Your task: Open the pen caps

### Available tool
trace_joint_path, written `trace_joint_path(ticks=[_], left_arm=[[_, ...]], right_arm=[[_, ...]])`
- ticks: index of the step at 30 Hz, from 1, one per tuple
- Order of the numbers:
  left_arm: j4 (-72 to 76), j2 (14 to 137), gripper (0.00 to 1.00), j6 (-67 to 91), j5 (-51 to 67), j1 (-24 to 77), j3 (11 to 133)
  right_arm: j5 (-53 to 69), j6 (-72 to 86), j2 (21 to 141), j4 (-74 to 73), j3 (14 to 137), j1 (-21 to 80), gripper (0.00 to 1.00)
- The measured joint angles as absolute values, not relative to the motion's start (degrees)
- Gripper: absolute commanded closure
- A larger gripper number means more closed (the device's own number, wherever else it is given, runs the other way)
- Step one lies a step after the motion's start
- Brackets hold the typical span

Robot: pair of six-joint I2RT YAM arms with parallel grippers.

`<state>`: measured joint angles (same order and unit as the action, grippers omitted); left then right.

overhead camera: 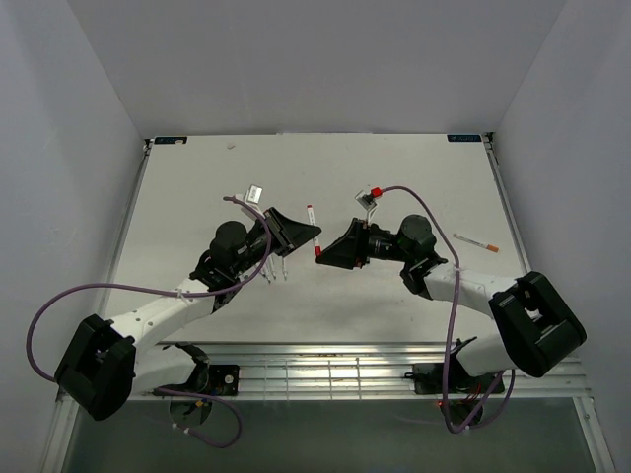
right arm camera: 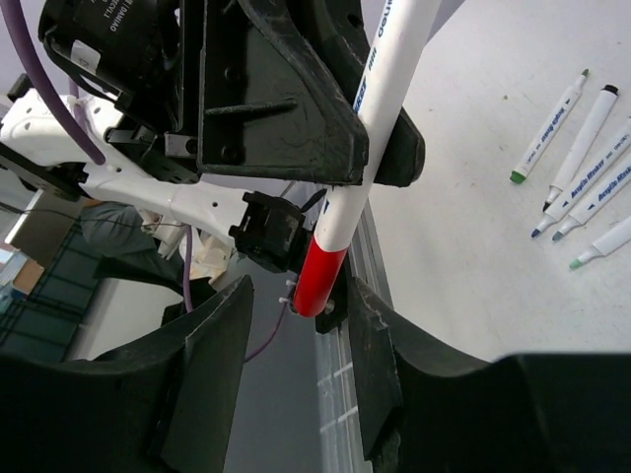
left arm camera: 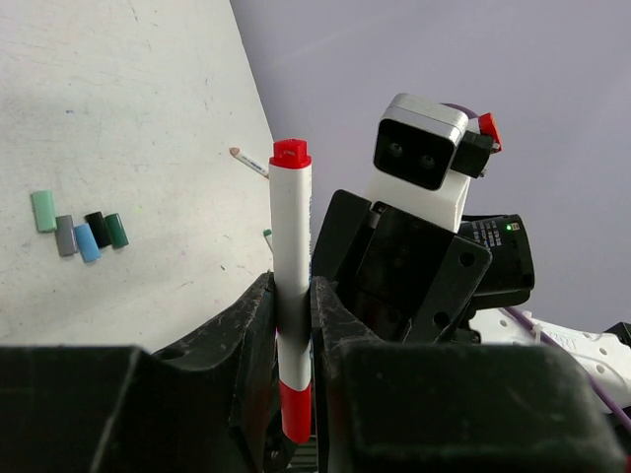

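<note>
A white marker pen with a red pen cap on one end and a short red plug on the other is level between the fingers of my left gripper, which is shut on its barrel. The red plug points to the back of the table and the red cap to the front. In the top view the left gripper holds this pen above the middle of the table. My right gripper is open around the red cap. That cap lies closer to the right finger, with a clear gap on the left side.
Several loose caps in green, grey, blue and black lie together on the table. Several uncapped pens lie side by side, under the left arm in the top view. One more pen lies at the right. A metal rail runs along the near edge.
</note>
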<state>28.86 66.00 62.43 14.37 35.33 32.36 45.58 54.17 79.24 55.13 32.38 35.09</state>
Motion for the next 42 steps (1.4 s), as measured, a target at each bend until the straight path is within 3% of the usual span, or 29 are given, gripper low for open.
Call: trace_joint_path(ticks=[5, 10, 15, 19, 23, 27, 33, 42], left_arm=[[29.2, 66.0, 1.0, 62.4, 14.3, 35.3, 32.3], [29.4, 66.0, 1.0, 62.3, 14.4, 35.3, 32.3], [30.5, 66.0, 1.0, 62.3, 14.4, 35.3, 32.3], [31.4, 66.0, 1.0, 61.8, 14.4, 35.3, 32.3], [31.2, 66.0, 1.0, 61.0, 13.9, 35.3, 32.0], [26.7, 66.0, 1.0, 59.7, 11.2, 35.4, 32.0], [16.7, 66.0, 1.0, 58.6, 2.9, 36.2, 35.3], [7.8, 66.7, 1.0, 61.6, -1.5, 37.4, 36.8]], right_arm=[[45.9, 58.4, 82.3, 60.8, 32.4, 35.8, 0.55], [46.3, 62.5, 85.5, 65.7, 32.4, 36.3, 0.68], [46.2, 65.8, 87.5, 70.0, 32.4, 36.4, 0.75], [45.8, 68.0, 88.7, 71.6, 32.4, 36.4, 0.92], [45.1, 67.9, 88.8, 70.3, 32.4, 36.4, 0.92], [39.6, 58.2, 83.7, 54.3, 32.7, 37.3, 0.92], [18.6, 37.7, 76.2, 20.4, 41.7, 43.3, 0.92], [-5.6, 22.2, 76.2, 4.2, 46.9, 52.6, 0.92]])
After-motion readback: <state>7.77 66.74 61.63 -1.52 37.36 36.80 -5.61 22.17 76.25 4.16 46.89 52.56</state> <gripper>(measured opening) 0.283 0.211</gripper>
